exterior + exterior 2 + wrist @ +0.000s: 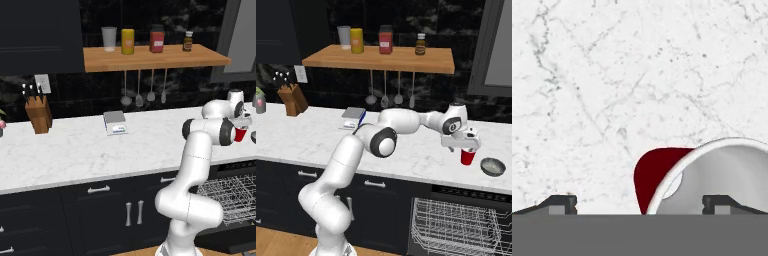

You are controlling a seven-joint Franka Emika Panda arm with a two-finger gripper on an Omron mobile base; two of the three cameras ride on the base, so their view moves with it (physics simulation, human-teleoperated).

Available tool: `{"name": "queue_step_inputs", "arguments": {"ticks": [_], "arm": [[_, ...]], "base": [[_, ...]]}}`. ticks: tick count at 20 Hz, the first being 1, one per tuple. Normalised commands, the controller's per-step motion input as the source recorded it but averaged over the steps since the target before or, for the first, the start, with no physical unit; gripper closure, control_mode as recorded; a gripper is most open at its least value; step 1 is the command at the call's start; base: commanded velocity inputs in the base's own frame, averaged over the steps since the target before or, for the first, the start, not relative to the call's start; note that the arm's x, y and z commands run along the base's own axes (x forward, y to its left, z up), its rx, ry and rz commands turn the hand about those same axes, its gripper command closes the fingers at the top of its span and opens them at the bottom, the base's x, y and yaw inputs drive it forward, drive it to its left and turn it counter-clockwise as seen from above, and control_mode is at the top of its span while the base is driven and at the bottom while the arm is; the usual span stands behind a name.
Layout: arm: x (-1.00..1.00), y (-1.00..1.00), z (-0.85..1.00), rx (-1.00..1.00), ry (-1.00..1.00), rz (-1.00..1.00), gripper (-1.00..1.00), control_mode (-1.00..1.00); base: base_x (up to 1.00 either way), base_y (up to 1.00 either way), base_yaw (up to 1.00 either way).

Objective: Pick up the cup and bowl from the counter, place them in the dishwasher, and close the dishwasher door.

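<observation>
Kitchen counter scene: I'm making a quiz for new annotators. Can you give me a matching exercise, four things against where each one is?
Things:
1. small red cup
2. grey metal bowl
3. wooden knife block
4. yellow jar

Places:
A. on the wooden shelf
B. at the gripper, above the white marble counter
C. left end of the counter, by the wall
D. on the counter, above the open dishwasher

Pairs: 1-B, 2-D, 3-C, 4-A

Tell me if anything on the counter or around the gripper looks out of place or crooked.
Yes. In the hand view the cup sits off-centre to the gripper: one fingertip lies over its whitish inside while the other stands clear over bare counter. The bowl sits upright. Nothing looks spilled.
</observation>
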Motion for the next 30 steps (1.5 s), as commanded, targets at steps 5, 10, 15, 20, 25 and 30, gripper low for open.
{"name": "queue_step_inputs", "arguments": {"ticks": [5, 10, 15, 20, 25, 30], "arm": [[0.00, 0.00, -0.33, 0.02, 0.00, 0.00, 1.00, -1.00], [-0.01, 0.05, -0.07, 0.00, -0.01, 0.00, 1.00, -1.00], [-0.53, 0.16, 0.16, 0.02, -0.05, 0.04, 1.00, -1.00], [-1.00, 0.27, 0.70, 0.00, -0.12, 0.06, 1.00, -1.00], [-1.00, 0.57, 0.23, 0.00, -0.24, 0.06, 1.00, -1.00], [-1.00, 0.78, 0.00, 0.00, -0.21, 0.09, 1.00, -1.00]], "base": [[0.00, 0.00, 0.00], [0.00, 0.00, 0.00], [0.00, 0.00, 0.00], [0.00, 0.00, 0.00], [0.00, 0.00, 0.00], [0.00, 0.00, 0.00]]}}
